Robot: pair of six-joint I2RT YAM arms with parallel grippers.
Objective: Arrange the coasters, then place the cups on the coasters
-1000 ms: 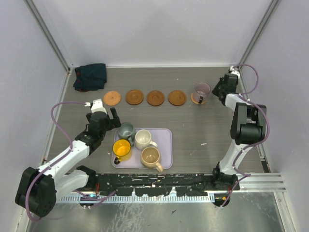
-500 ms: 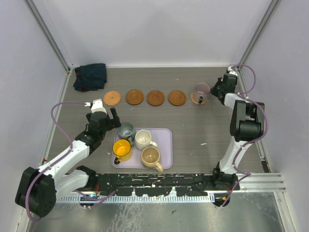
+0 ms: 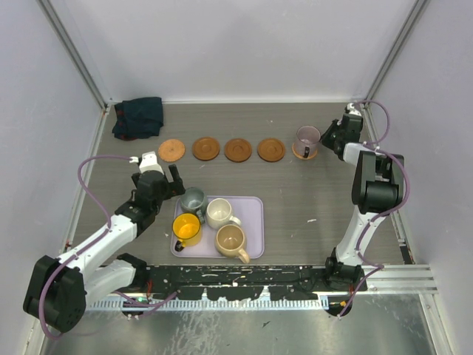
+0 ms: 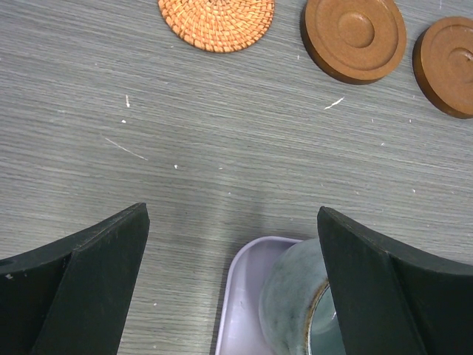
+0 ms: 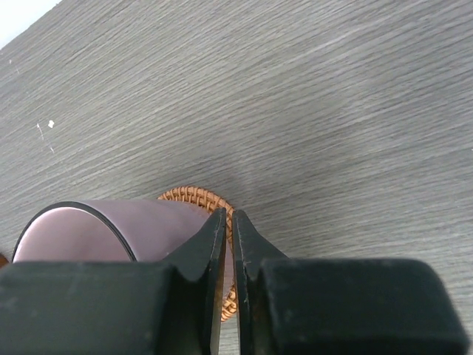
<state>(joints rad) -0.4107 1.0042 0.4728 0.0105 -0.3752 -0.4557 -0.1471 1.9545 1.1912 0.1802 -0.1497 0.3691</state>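
Observation:
Four bare coasters (image 3: 222, 149) lie in a row at the back, and a fifth woven coaster (image 3: 298, 154) carries the purple-grey cup (image 3: 308, 137). My right gripper (image 3: 327, 137) sits just right of that cup. In the right wrist view its jaws (image 5: 228, 215) are shut to a thin slit with nothing between them, the cup (image 5: 96, 228) and woven coaster (image 5: 194, 197) behind the left finger. The grey-green (image 3: 194, 200), white (image 3: 219, 213), yellow (image 3: 185, 229) and tan (image 3: 230, 240) cups stand on the lavender tray (image 3: 253, 203). My left gripper (image 3: 167, 177) is open beside the grey-green cup (image 4: 295, 299).
A dark teal cloth (image 3: 138, 117) is bunched in the back left corner. Enclosure walls close in the table on three sides. In the left wrist view a woven coaster (image 4: 216, 21) and two wooden coasters (image 4: 353, 37) lie ahead, beyond the tray corner (image 4: 235, 285).
The right arm has shifted slightly while its gripper stays beside the purple-grey cup. The left arm and the cups on the tray have not moved.

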